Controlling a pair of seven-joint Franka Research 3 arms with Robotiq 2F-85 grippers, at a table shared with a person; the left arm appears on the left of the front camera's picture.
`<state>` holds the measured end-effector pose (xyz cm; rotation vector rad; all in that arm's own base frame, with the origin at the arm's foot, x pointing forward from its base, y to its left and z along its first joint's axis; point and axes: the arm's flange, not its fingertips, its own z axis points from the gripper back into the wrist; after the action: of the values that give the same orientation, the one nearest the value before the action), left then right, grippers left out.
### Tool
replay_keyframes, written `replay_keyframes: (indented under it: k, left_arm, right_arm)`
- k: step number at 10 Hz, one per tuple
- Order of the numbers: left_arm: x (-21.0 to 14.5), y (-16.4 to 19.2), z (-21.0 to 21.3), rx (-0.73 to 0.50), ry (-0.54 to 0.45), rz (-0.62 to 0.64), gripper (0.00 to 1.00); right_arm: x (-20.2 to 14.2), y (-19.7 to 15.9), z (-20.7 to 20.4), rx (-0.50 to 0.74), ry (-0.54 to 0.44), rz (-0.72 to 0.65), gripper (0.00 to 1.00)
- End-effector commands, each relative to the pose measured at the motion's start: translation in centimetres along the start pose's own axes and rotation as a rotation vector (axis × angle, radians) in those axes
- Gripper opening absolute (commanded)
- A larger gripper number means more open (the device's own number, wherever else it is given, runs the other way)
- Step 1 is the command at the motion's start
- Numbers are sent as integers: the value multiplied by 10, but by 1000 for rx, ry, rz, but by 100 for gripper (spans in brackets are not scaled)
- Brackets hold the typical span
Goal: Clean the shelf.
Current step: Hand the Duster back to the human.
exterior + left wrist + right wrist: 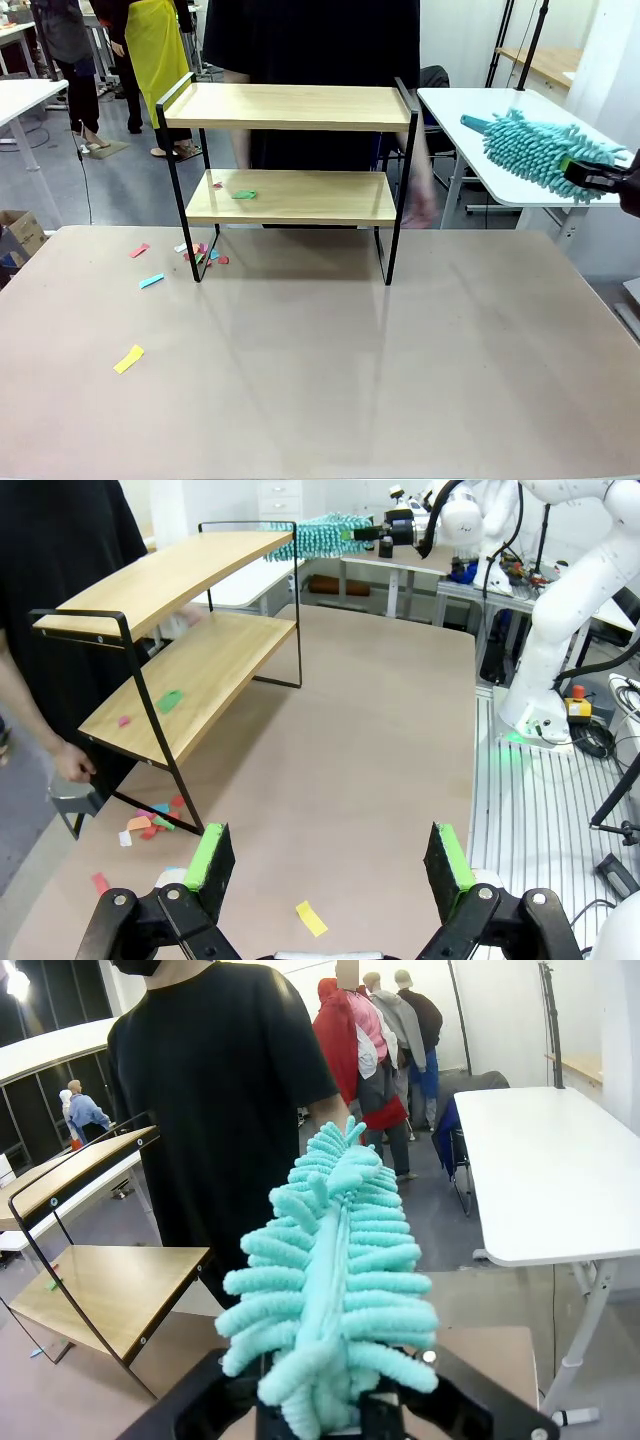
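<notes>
- While the shelf [290,165] stands at the far edge of the beige tabletop [330,370], right gripper [600,178] clamps a teal chenille duster [530,150], raised right of the shelf.
- Left gripper [330,865]: jaws wide, holding nothing.
- Paper scraps [200,252] by the shelf's left legs; green scrap [244,194] on its lower board.

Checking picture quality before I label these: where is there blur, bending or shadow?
Front view: the person's hand behind the shelf is motion-smeared, and the shelf throws a soft shadow on the table. Left wrist view: wide-angle bending curves the shelf boards. Right wrist view: the duster looms close and large.
</notes>
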<state>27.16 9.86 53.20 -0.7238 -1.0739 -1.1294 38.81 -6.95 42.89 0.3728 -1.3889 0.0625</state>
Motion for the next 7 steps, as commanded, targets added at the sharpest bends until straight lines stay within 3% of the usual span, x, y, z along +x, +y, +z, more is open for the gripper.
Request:
replay_keyframes:
  k: [1,7]
  left_arm:
    - [2,2,-1,1,-21,-21,100]
    - [2,2,-1,1,-21,-21,100]
  right_arm:
    - [0,0,0,-2,2,-6,16]
    - [0,0,0,-2,2,-6,16]
